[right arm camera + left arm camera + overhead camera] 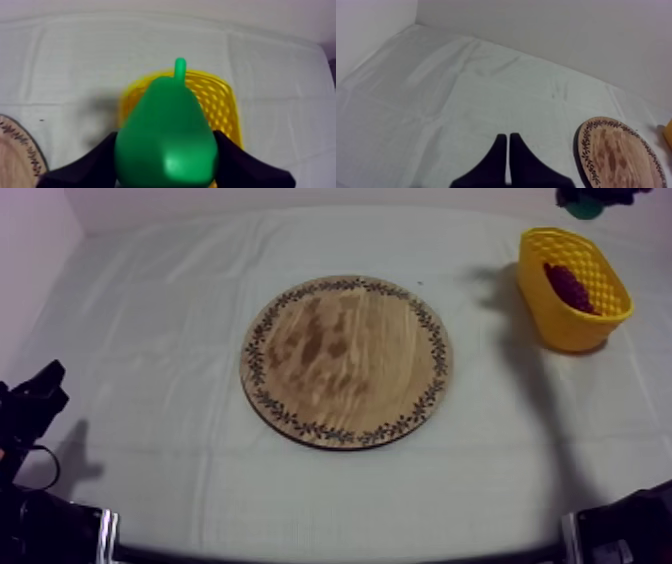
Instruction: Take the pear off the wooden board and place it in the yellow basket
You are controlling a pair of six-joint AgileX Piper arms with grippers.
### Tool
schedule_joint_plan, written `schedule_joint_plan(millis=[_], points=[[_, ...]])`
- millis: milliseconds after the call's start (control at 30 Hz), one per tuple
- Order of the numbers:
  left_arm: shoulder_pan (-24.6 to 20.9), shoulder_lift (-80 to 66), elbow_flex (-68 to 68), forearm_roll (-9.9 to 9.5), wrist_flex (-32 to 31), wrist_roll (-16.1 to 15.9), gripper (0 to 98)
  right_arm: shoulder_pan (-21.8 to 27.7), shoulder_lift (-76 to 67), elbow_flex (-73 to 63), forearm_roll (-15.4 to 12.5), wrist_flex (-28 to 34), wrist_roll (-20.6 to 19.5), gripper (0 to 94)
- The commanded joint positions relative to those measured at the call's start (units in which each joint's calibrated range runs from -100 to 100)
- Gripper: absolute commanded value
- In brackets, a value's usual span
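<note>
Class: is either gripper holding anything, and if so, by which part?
The right gripper holds the pear by its wide lower body, one finger on each side, over the yellow basket. The left gripper holds nothing, its fingers together.

No writing, label, brand, number or sign can be read on anything shown. The only marking to be seen is the dark leafy pattern printed around the rim of the wooden board point(345, 363), and no letters or figures are formed by it.
</note>
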Motion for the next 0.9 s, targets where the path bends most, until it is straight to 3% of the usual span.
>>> schedule_joint_plan(millis=[0,367,633,867], points=[[0.01,0.00,0.00,-0.02,-0.01,0.01,0.1,1.98,0.49,3.76,0.61,-4.32,-0.47,44.7],[0.01,0.00,0.00,-0.02,-0.01,0.01,0.1,4.33,5.20,15.67,1.87,-13.55,-2.28,46.4],[0.01,0.00,0.00,-0.02,-0.01,0.01,0.1,5.21,10.36,14.67,0.11,-14.80,-1.95,71.5],[0.01,0.00,0.00,-0.02,-0.01,0.01,0.1,5.30,9.86,11.93,-1.00,-17.04,-1.55,72.2]])
